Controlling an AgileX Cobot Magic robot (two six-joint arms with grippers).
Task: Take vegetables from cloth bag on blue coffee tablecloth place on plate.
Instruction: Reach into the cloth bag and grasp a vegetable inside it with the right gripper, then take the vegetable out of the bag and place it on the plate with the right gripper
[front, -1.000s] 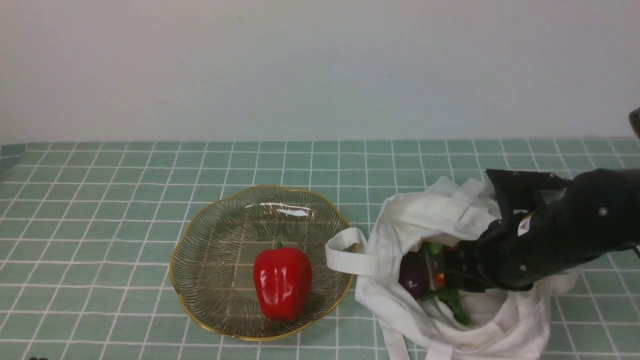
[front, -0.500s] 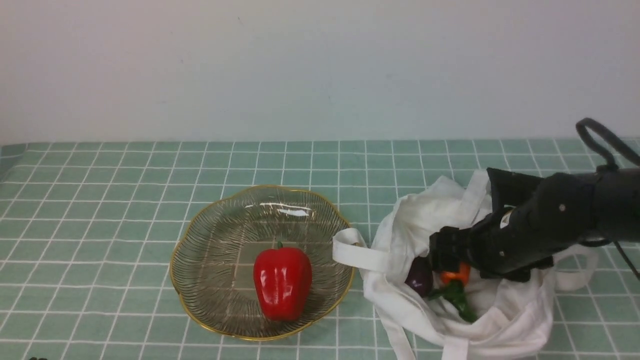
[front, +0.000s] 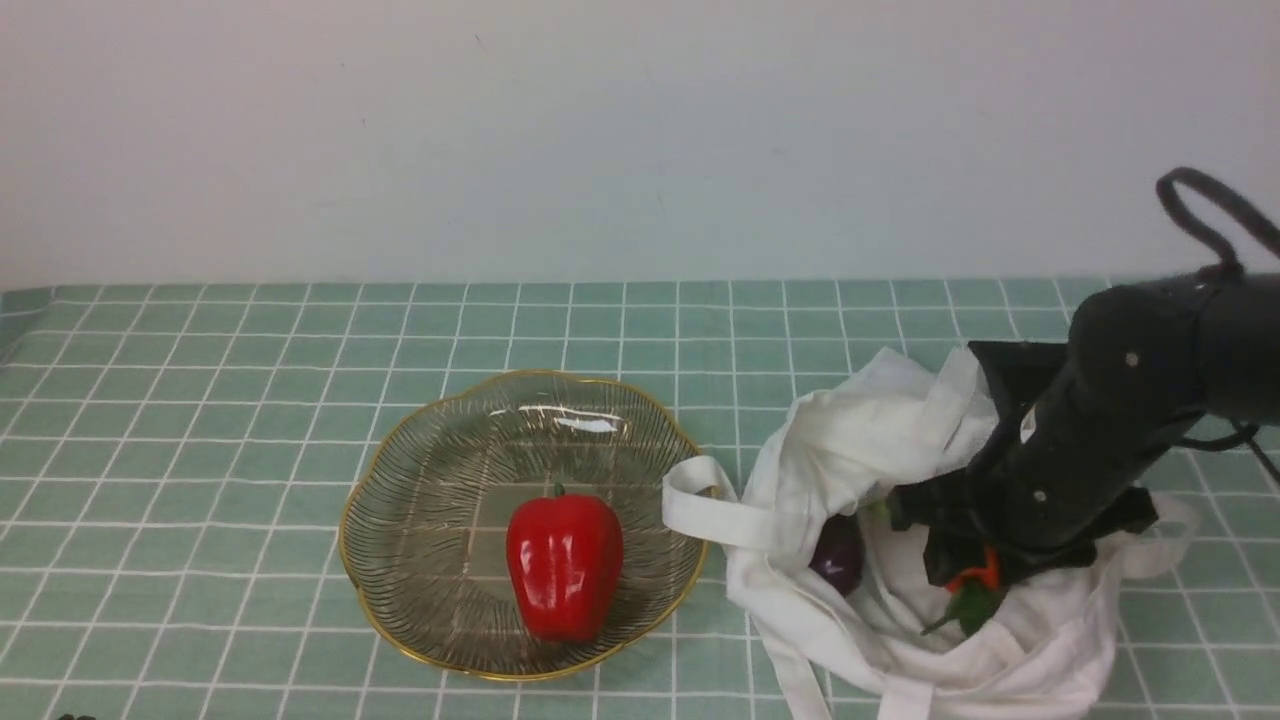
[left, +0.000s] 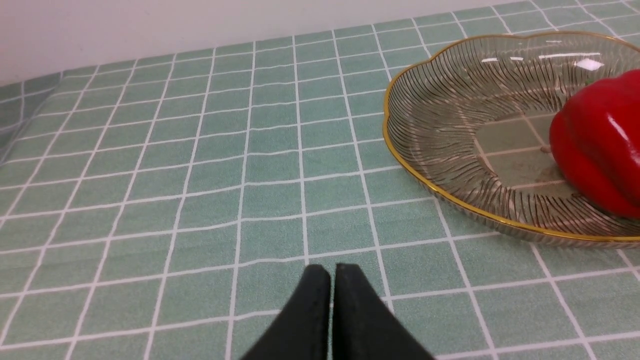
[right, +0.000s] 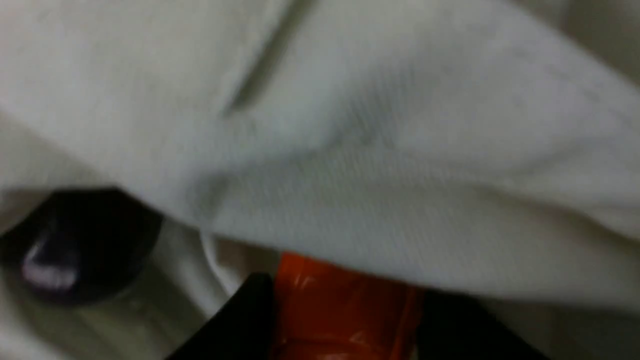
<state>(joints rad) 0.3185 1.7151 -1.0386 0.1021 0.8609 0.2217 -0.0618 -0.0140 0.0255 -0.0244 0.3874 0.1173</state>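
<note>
The white cloth bag (front: 900, 440) lies open on the teal grid tablecloth (front: 200, 420) at the right. My right gripper (front: 965, 575) is inside its mouth, shut on the orange carrot (front: 975, 577), whose green top (front: 965, 608) hangs below. In the right wrist view the carrot (right: 345, 310) sits between the two black fingers (right: 240, 320), with bag fabric (right: 350, 150) close above. The dark purple eggplant (front: 838, 556) lies in the bag to the left and also shows in the right wrist view (right: 75, 245). The glass plate (front: 440, 500) with gold rim holds a red pepper (front: 563, 562). My left gripper (left: 332, 272) is shut and empty above the cloth.
A bag handle (front: 700, 500) loops against the plate's right rim. The plate (left: 450, 115) and red pepper (left: 600, 145) show in the left wrist view, off to one side of the left gripper. A pale wall (front: 640, 130) stands behind the table.
My right gripper has drawn back to the right and lowered within the bag, carrying the carrot with it. The bag fabric has shifted. The plate and pepper have not moved.
</note>
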